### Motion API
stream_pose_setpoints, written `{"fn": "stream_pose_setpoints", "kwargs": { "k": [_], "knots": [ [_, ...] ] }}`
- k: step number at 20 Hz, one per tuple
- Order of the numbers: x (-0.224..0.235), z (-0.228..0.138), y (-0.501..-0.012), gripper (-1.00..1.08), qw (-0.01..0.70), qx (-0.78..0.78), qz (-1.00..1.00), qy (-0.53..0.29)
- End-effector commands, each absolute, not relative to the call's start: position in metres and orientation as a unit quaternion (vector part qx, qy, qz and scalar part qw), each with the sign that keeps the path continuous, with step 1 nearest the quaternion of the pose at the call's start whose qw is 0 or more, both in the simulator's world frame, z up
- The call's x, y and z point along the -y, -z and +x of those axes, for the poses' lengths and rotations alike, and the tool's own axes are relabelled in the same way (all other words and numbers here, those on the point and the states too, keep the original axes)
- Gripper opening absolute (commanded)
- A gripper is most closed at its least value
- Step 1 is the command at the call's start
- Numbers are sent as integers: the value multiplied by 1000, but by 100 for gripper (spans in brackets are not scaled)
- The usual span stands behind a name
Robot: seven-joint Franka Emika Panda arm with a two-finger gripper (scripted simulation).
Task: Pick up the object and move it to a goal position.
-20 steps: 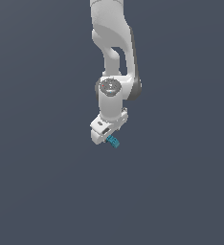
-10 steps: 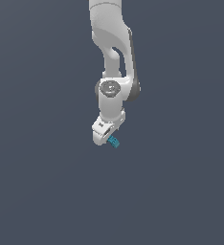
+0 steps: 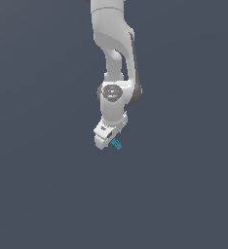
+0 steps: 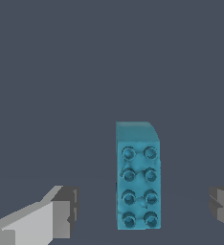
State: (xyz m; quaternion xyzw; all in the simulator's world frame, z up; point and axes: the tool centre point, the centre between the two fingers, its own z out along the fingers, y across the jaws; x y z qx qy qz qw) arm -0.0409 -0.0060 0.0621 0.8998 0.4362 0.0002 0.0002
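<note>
The object [image 4: 138, 186] is a small teal-blue oblong block with two rows of studs on top, lying flat on the dark grey floor. In the wrist view it lies between the fingers of my gripper [image 4: 142, 205], with a clear gap on each side. One grey fingertip [image 4: 63, 210] and the other fingertip [image 4: 223, 203] stand wide apart, so the gripper is open and touches nothing. In the exterior view the white gripper [image 3: 110, 141] hangs low over the object [image 3: 116, 144], which peeks out at its lower edge.
The white arm [image 3: 113, 48] comes down from the top of the exterior view. Around it there is only uniform dark grey floor [image 3: 47, 185], with no other objects or edges in sight.
The arm has sunk a little lower over the block. The block has not moved, and the fingers stay apart.
</note>
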Motion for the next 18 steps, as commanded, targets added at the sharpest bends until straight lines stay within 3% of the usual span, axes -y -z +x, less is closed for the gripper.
{"fn": "stream_pose_setpoints", "kwargs": {
  "k": [1,11,12,18],
  "knots": [
    [6,-42,-52,100,0,-437,900,0],
    [6,-41,-22,100,0,-438,899,0],
    [6,-41,-22,-100,0,-438,899,0],
    [6,-41,-22,-100,0,-438,899,0]
  ]
}}
